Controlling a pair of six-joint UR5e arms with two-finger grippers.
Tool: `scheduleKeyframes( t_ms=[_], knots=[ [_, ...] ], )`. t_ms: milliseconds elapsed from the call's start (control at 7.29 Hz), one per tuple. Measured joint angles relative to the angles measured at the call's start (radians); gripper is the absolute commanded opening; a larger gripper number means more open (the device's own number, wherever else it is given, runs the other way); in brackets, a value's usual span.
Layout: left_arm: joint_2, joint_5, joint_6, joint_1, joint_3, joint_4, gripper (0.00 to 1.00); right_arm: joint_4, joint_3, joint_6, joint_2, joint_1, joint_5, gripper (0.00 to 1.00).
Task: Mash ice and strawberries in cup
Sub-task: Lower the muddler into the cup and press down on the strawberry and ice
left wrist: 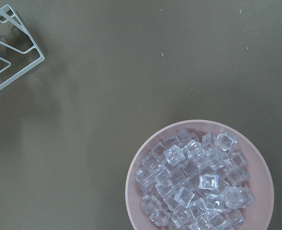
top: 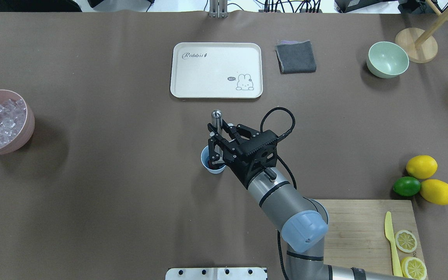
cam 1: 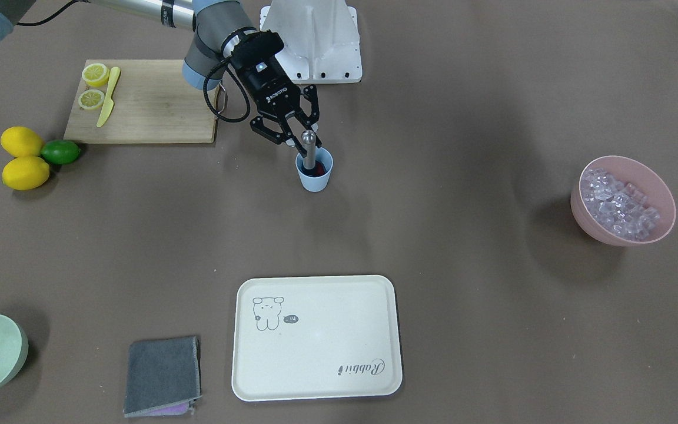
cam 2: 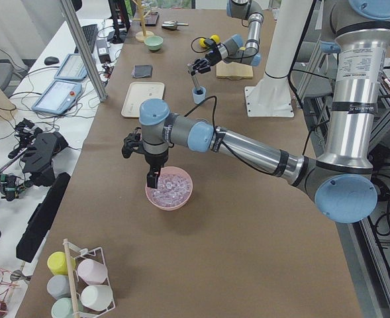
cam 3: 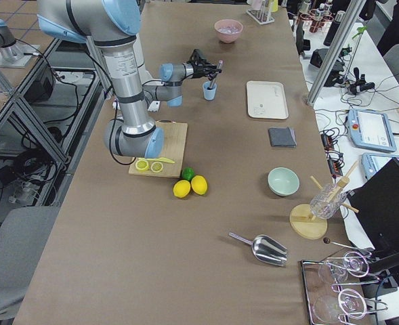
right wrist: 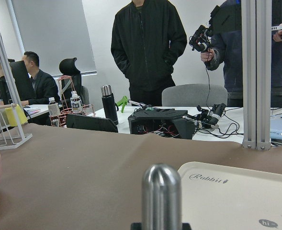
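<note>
The right pincer (cam 1: pixel 302 134) is pressed onto the shaft of a metal masher (cam 1: pixel 309 140), just under its round head, as far as the front view and its own wrist view show. The masher stands almost upright in the blue cup (cam 1: pixel 315 178), which sits near the middle of the desk (cam 1: pixel 433 235). Something dark red, most likely the strawberry (cam 1: pixel 311 171), lies at the bottom of the cup beside the masher.

The ice (cam 1: pixel 618 203) is in the pink bowl (cam 1: pixel 592 227), well apart from the cup; whether any cube is already in the cup cannot be seen. The left pincer (cam 2: pixel 152 179) hangs over that bowl, and it is spread wide.

The main risk is the cup itself. It looks light, and nothing holds it, so a push that is not straight down could tip it or make it slide. A masher leaning on the rim would do the same. Hard cubes could also jump out under pressure.

The pincer body carries the word "ROBOTIQ". The cream tray (top: pixel 216 83) has "Rabbit" printed on it, and a small "Hi~" bubble beside a drawn rabbit.
</note>
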Motion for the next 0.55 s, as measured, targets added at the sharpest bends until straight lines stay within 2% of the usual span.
scheduleKeyframes(
  t_ms=[274, 548],
  knots=[
    [0.001, 0.000, 0.000, 0.000, -0.002, -0.001, 0.97, -0.002, 0.020, -0.002, 0.001, 0.004, 0.012, 0.00],
    [0.002, 0.000, 0.000, 0.000, -0.004, 0.000, 0.97, -0.116, 0.168, -0.008, -0.003, 0.032, 0.051, 0.00]
  ],
)
